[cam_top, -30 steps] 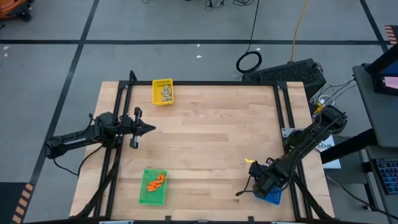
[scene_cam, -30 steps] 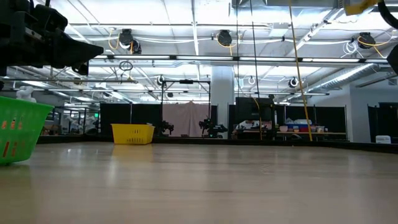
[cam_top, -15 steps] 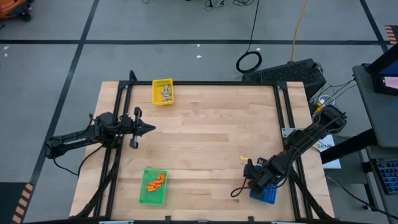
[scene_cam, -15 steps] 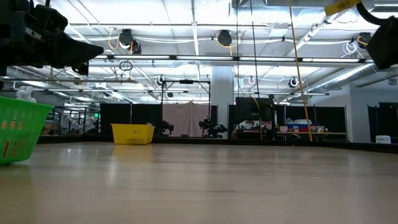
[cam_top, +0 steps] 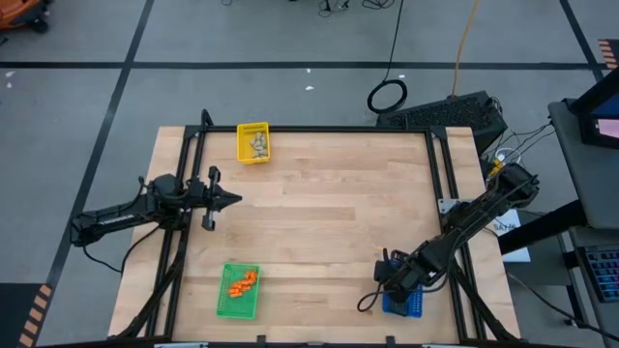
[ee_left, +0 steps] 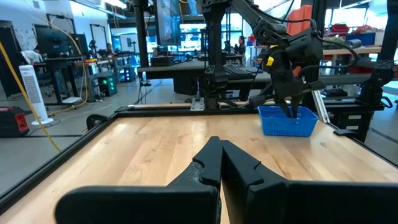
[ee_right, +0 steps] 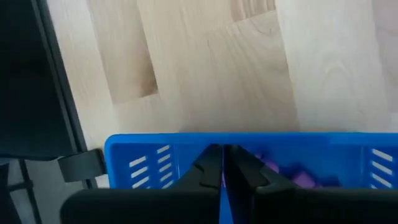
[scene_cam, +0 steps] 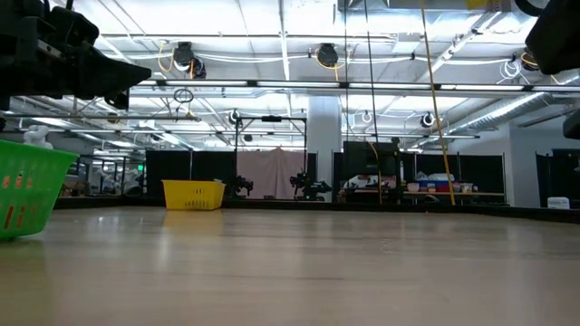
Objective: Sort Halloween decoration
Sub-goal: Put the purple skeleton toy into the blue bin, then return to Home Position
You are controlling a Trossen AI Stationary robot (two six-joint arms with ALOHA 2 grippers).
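The Halloween decoration lies sorted in trays: beige-grey trinkets [cam_top: 258,144] in the yellow tray [cam_top: 242,155], orange ones [cam_top: 242,281] in the green tray [cam_top: 224,305], and purple ones [ee_right: 292,178] in the blue tray [cam_top: 410,307]. My right gripper [ee_right: 221,163] is shut and points steeply down over the blue tray [ee_right: 155,158] at the near right. Seen from across the table, its fingers [ee_left: 291,109] dip toward that tray [ee_left: 273,124]. My left gripper [cam_top: 232,200] waits shut and level at the table's left, with nothing in it [ee_left: 217,149].
The three trays stand far apart: yellow at the far left, green [scene_cam: 23,190] at the near left, blue at the near right. Bare wood lies between them. Black frame rails [cam_top: 440,164] run along the table's edges, one of them close beside the blue tray [ee_right: 56,93].
My right gripper has shifted a little toward the table's left over the blue tray and has rolled about its own axis, so the yellow tag on it no longer shows from above. The left arm has kept still.
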